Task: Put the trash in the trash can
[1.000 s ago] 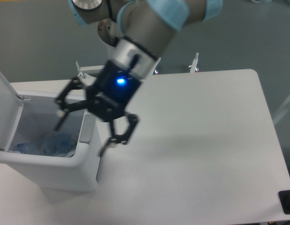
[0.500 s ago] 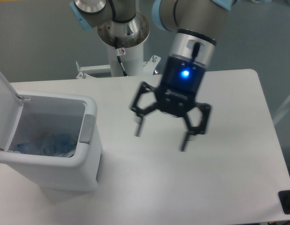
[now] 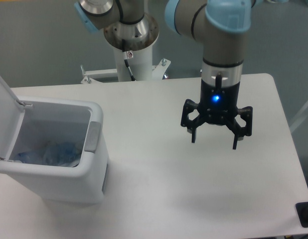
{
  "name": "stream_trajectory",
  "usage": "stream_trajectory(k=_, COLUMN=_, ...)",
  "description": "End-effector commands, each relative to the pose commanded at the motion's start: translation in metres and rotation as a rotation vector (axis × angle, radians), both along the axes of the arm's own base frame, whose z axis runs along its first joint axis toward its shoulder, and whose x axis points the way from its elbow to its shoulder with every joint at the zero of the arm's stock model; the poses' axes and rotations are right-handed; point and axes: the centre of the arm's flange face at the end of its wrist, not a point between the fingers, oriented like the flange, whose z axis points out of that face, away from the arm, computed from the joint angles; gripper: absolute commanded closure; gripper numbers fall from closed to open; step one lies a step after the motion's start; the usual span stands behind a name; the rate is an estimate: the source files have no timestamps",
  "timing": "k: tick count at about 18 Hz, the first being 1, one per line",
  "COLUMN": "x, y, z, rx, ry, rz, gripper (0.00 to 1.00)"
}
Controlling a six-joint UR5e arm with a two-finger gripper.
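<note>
The white trash can (image 3: 91, 164) stands at the table's left with its lid (image 3: 5, 107) swung up and open. Inside it lies the trash (image 3: 49, 152), a bluish crumpled mass of plastic low in the bin; separate items cannot be told apart. My gripper (image 3: 214, 141) hangs over the right half of the table, well away from the can. It points straight down, its black fingers (image 3: 192, 133) spread wide with nothing between them. A blue light glows on its body.
The arm's white pedestal (image 3: 131, 47) rises behind the table's far edge. A dark object (image 3: 305, 214) sits at the table's front right corner. The white table top (image 3: 159, 199) spreads between can and gripper.
The gripper has swung from just above the can's right rim across to the right side of the table, and turned to point straight down. It stayed open and empty throughout.
</note>
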Motion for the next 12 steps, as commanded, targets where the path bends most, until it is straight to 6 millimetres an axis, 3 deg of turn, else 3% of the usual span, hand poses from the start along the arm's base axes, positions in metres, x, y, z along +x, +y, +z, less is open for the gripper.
stream_trajectory(k=4, x=-0.005, y=0.012, z=-0.030, rx=-0.040, ry=-0.044, rz=-0.029, gripper=0.00)
stream_trajectory(k=12, x=0.001, y=0.021, z=-0.035, rx=-0.056, ry=-0.048, rz=-0.084, gripper=0.00)
